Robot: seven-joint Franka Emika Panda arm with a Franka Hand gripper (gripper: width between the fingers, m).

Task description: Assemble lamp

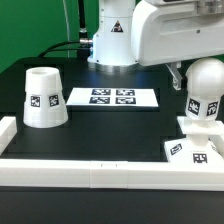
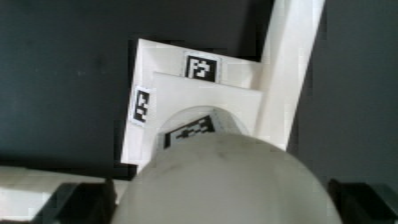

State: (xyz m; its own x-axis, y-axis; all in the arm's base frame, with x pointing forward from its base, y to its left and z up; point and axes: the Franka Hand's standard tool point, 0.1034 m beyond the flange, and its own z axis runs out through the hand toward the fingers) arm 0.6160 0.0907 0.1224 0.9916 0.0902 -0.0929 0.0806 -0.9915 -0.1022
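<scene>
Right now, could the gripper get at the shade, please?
Probably not straight away: the gripper seems closed on the bulb over the base, at the exterior view's right. The shade stands alone at that view's left, so the way looks free once the bulb is released.

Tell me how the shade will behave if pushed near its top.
The shade stands wide end down on the table, so it would probably slide rather than tip. It looks hollow and rigid, so likely light. Its smooth tapered wall may grip poorly.
</scene>
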